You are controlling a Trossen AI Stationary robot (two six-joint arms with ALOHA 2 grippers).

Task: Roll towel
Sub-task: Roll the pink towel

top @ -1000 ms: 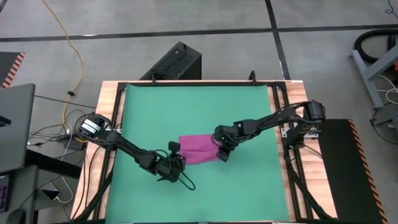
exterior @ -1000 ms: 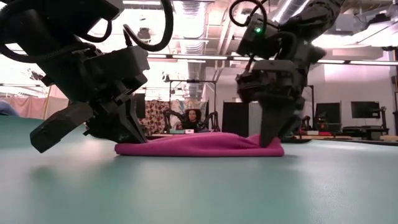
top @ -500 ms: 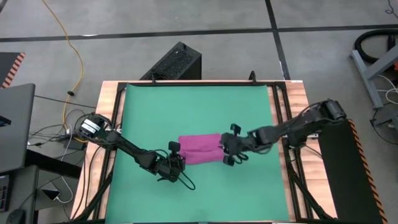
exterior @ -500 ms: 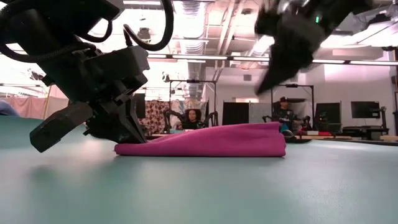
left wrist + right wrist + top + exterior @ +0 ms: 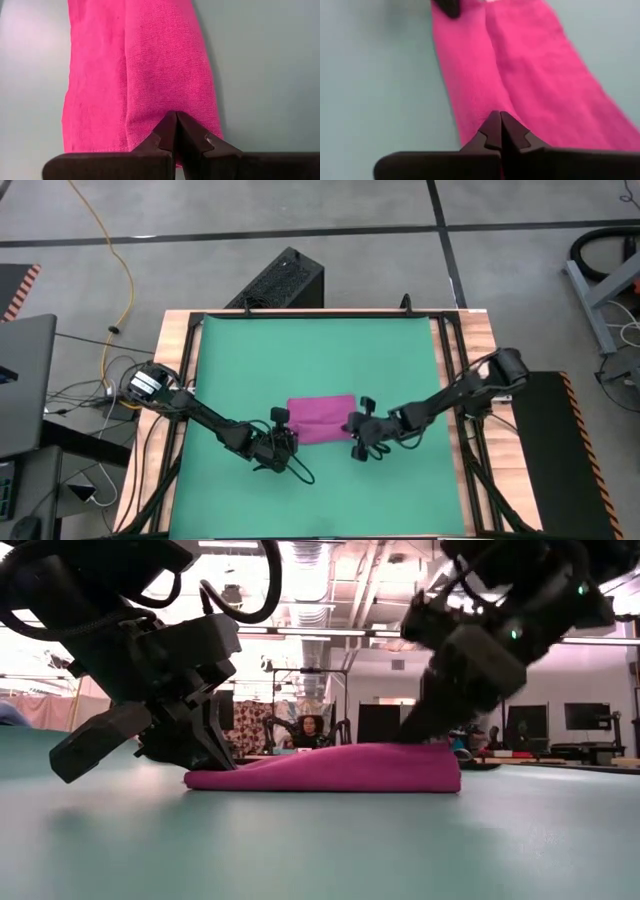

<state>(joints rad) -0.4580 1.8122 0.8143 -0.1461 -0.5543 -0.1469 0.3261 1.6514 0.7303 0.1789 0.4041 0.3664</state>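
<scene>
Folded magenta towel (image 5: 320, 420) lying mid-front on the green mat (image 5: 320, 360), an arm at each end.

Left gripper (image 5: 176, 131) pinches the towel's left end; right gripper (image 5: 500, 131), fingers pressed together, sits at its right end.

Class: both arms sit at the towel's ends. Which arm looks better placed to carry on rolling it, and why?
Probably the left. Its end effector is shut on the towel at one end, low on the green mat. The right end effector is shut at the other end, its grip unclear.
</scene>
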